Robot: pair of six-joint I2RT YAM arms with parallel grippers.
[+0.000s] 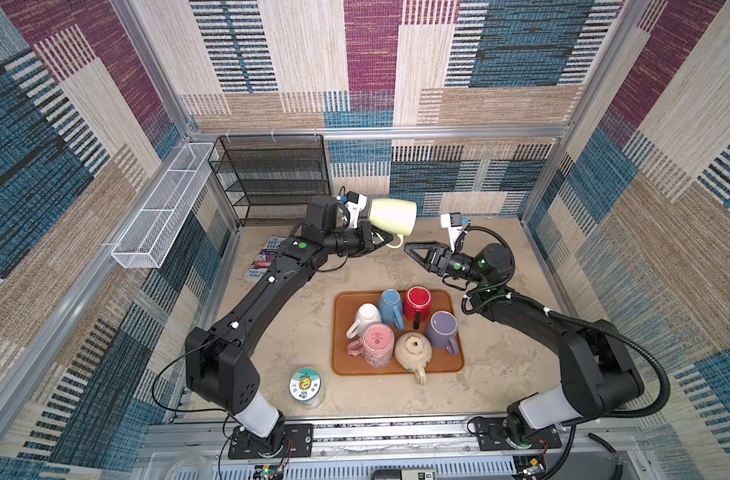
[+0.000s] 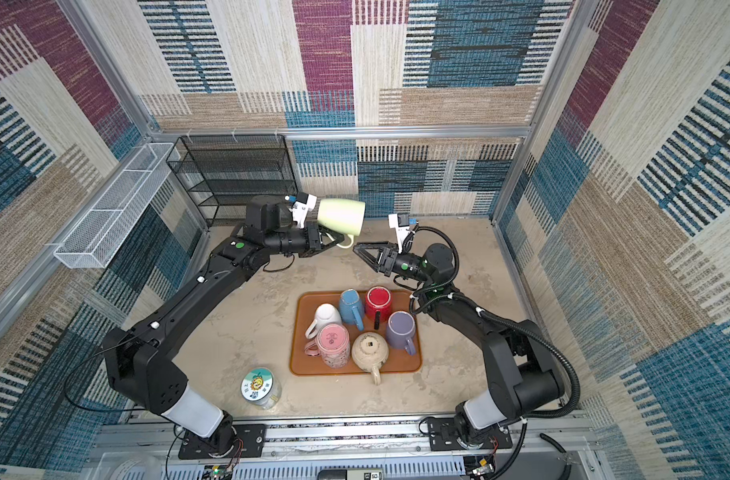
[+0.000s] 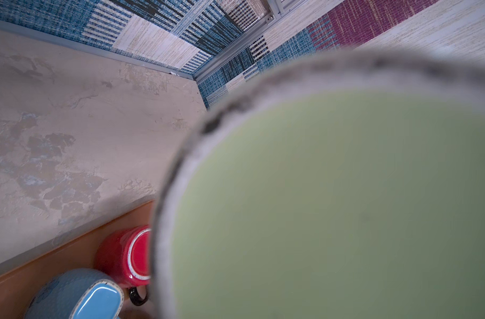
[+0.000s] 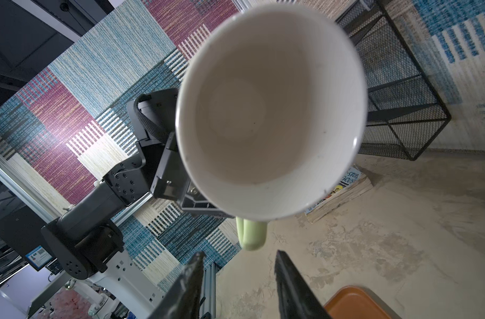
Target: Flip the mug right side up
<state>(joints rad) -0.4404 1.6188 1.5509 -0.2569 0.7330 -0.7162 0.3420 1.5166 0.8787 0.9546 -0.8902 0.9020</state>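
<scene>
**Task object.** The pale green mug (image 1: 393, 214) is clear of the counter (image 1: 292, 328), in the air at the far centre of the workspace, to the right of the black mesh rack (image 1: 272, 178). It lies on its side. Its base points left and fills most of the left wrist view. Its mouth points right, so the white interior faces the right wrist camera. The handle (image 4: 251, 234) hangs below the body.

**Left gripper.** The left gripper (image 1: 382, 241) is clamped narrow on the handle and carries the mug.

**Right gripper.** The right gripper (image 1: 409, 248) sits just right of the handle, with its tips pointing left toward it. The jaws stand partly apart with nothing between them, and they do not touch the mug.

**Surroundings.**
- An orange tray (image 1: 349, 301) lies on the counter at near centre. It holds six mugs: white, blue, red, purple, pink and beige.
- A lidded jar (image 1: 306, 384) stands just left of the tray's near corner.
- A book (image 1: 263, 257) lies at far left, partly under the left arm.
</scene>
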